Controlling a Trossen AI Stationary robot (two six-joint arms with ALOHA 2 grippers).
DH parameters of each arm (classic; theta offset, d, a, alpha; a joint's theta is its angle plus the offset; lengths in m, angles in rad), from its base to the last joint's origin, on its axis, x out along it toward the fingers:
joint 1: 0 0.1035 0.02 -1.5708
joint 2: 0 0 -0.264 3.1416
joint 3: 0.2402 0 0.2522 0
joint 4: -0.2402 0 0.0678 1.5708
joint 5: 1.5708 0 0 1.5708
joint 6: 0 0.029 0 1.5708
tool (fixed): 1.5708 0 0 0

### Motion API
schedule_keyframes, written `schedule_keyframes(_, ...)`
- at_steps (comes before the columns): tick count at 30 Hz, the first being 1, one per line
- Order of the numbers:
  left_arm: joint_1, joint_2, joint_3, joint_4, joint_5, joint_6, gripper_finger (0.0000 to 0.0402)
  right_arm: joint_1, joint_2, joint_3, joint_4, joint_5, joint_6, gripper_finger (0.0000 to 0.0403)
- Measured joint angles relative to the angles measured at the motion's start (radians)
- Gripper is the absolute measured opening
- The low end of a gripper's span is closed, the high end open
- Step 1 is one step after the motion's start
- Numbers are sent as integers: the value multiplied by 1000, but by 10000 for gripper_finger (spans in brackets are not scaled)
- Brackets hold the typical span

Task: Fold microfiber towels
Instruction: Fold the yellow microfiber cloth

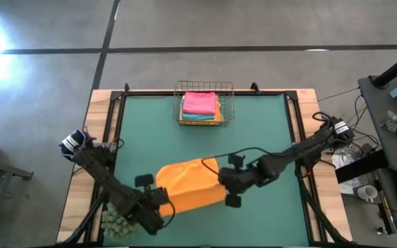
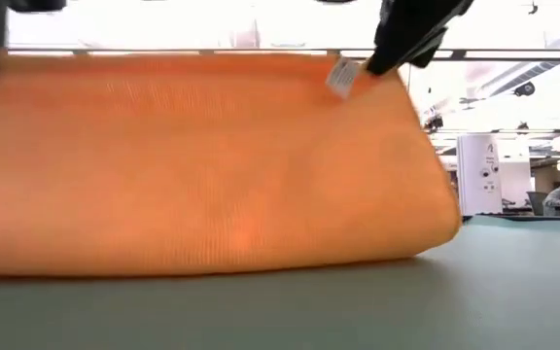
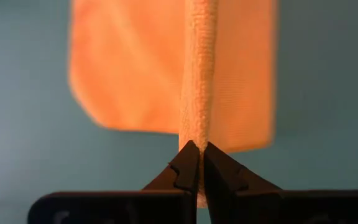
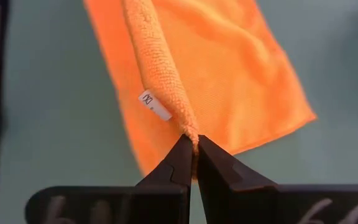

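At the table's near left corner, seen from above, a green spiky plant ball point(image 1: 116, 222) sits just beside the left arm. The left gripper point(image 1: 158, 200) is raised over the green table mat point(image 1: 267, 131), at the near left corner of the orange towel point(image 1: 188, 184). Its own wrist view shows the left gripper point(image 3: 199, 163) with both dark fingers pressed together on a thick fuzzy edge of the orange towel point(image 3: 129, 74); that edge rises straight up from the fingertips while the rest of the cloth hangs spread beyond it over the mat.

The towel lies between the two grippers in the near middle of the table, stretched from one to the other. From table height it fills most of the picture as a broad orange sheet point(image 2: 202, 165), held up along its top edge with its lower part resting on the mat.

To its right, the right gripper point(image 1: 227, 187) meets the towel's right edge. In the right wrist view the right gripper point(image 4: 194, 149) is pinched tight on a corner of the orange towel point(image 4: 229, 68), with a small white label point(image 4: 155, 106) on the rolled edge just beyond the fingertips.

At the far middle of the table stands a wire basket point(image 1: 227, 103) holding folded cloths: a pink towel point(image 1: 200, 102) on top, a teal towel point(image 1: 197, 117) showing under it, and a sliver of orange at the side.
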Motion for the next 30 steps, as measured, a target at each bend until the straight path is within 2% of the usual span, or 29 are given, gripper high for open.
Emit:
schedule_keyframes(7,102,0,-86,-23,-4,-4,0,-100,1,-60,43,-2,-2,8)
schedule_keyframes(15,184,0,-99,-22,34,5,0,-184,1,-158,142,-9,-18,8)
schedule_keyframes(20,206,0,-106,-20,79,4,0,-222,1,-207,252,-13,-53,8)
schedule_keyframes(30,222,0,-141,-15,79,-3,1,-280,1,-267,343,-62,-123,8)
